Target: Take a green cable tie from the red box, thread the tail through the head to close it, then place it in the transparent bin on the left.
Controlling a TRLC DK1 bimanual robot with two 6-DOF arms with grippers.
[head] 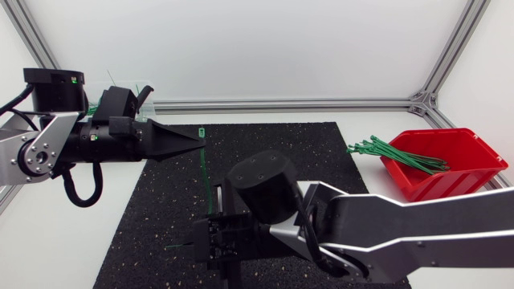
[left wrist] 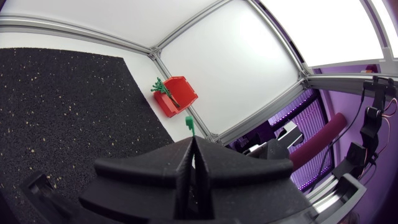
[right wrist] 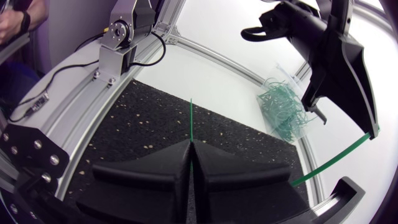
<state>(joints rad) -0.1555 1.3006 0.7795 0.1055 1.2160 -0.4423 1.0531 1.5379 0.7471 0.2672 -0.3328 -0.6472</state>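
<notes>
Mat [head: 265,160], black speckled rubber, taken as the landmark; left gripper [head: 199,144] over the mat's far-left part, pointing toward the mat's middle, fingers pressed together on the head end of a green cable tie [head: 204,172]; the head pokes out just past the fingertips in the left wrist view; tie runs from there across the mat's left half toward its near edge, to the right gripper [head: 195,239]; right gripper low over the mat's near-left part, fingers clamped together on the tie's thin tail, a short length of tail sticking out ahead of the tips; so one tie is held at both ends, not yet looped, above the mat; red box [head: 450,183] off the mat's right edge, toward the far side, with loose green ties [head: 397,154] spilling over its left rim; transparent bin [right wrist: 287,73] off the mat's far-left corner, behind the left arm, holding a heap of looped green ties [right wrist: 280,109].
</notes>
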